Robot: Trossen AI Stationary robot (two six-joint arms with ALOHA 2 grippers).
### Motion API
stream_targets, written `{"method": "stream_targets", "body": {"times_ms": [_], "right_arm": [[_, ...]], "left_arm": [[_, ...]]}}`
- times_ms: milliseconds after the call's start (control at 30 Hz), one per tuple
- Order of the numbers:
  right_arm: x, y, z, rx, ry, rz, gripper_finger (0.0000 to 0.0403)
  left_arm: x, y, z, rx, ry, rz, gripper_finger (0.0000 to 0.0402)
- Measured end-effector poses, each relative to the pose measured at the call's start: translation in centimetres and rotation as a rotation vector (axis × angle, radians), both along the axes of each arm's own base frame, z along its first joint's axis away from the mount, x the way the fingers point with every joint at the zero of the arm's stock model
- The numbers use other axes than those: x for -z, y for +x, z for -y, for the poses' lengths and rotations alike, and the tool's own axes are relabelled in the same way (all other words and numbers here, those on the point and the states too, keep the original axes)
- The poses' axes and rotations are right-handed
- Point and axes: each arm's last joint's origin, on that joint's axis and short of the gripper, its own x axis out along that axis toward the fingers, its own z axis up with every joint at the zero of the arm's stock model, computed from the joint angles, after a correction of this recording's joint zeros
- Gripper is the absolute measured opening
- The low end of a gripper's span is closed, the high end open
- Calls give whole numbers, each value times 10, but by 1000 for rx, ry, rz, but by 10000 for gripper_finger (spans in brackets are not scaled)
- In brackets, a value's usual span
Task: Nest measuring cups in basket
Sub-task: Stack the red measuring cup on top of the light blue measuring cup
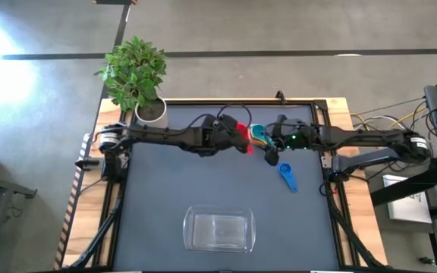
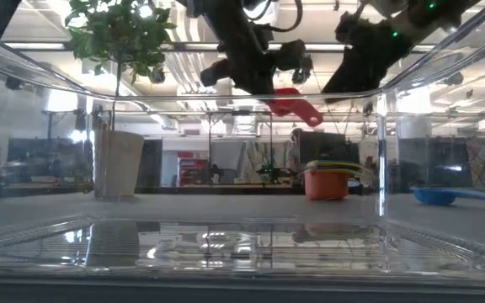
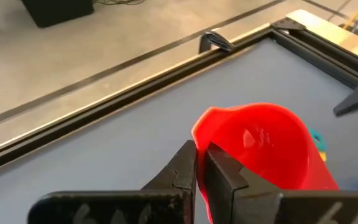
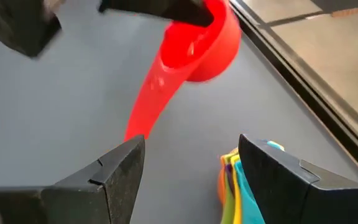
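Even overhead light fell across table (image 1: 158,189); strong glare washed floor at upper left. Low view was backlit by ceiling lamps, arms silhouetted, reflections streaking clear basket (image 2: 226,244) wall. Red cup (image 4: 194,43) blurred in right wrist view; shadows stayed soft.

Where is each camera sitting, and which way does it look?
High view: above the table, looking straight down; both arms show, the left claw holding the red cup.
Low view: at table height, looking level through the basket into the room; the arms hang from above.
Left wrist view: on the left arm, past its shut claw at the red cup.
Right wrist view: on the right arm, past its open claw.
All four share the red cup.
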Motion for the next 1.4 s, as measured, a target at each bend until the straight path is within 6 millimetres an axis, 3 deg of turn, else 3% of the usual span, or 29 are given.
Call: {"method": "stream_targets", "body": {"times_ms": [200, 433, 633, 1233, 1400], "right_arm": [[13, 14, 4, 9, -40, -51, 266], [20, 23, 9, 64, -122, -80, 331], [14, 25, 10, 57, -152, -34, 378], [5, 31, 11, 49, -261, 43, 382], [11, 34, 16, 170, -361, -27, 382]], "left_arm": [[-1, -1, -12, -39, 6, 9, 0], [-4, 0, -22, -55, 20, 41, 0], [-7, 2, -28, -43, 44, 64, 0], [-19, 9, -34, -30, 91, 173, 0], [-20, 10, -34, -30, 92, 195, 0]]}}
